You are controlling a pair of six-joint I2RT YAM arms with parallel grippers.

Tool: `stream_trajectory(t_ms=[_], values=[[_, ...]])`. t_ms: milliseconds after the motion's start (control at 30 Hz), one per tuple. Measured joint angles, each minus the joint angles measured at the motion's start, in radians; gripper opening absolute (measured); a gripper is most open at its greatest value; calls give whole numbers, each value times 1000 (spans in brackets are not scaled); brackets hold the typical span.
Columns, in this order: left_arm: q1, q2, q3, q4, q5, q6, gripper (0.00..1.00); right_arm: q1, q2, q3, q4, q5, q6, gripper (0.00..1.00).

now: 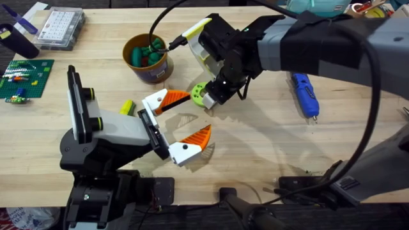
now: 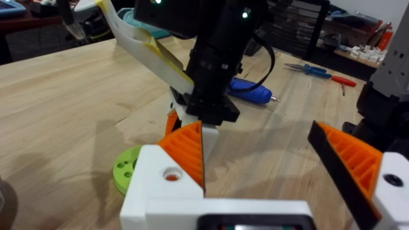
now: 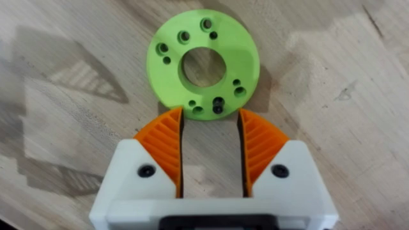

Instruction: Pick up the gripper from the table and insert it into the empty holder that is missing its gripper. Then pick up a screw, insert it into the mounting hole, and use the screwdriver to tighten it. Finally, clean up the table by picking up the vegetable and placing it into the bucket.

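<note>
The right pincer (image 3: pixel 211 150) was held partly open and empty beside the green disc (image 3: pixel 202 64) on the surface (image 3: pixel 332 96); the left pincer (image 1: pixel 182 121), wide open and empty, waited nearby, and a closing grasp on the disc seemed called for next.

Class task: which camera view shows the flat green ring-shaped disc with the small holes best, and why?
The right wrist view: the flat green ring-shaped disc lies whole, face-on, every hole visible, just ahead of the right gripper. Overhead, that arm partly hides the disc. The left wrist view catches only its edge.
</note>
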Motion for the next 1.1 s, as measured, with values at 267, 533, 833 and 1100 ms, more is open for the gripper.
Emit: stream_trajectory(t_ms=[267,533,833,1100], values=[[0,0,0,-12,-3,-1,990,0,0,0,16,-1,0,433],[0,0,0,-12,-3,-1,990,0,0,0,47,-1,0,433],[0,0,0,-12,-3,-1,990,0,0,0,55,-1,0,433],[0,0,0,-14,-3,-1,990,0,0,0,59,-1,0,433]])
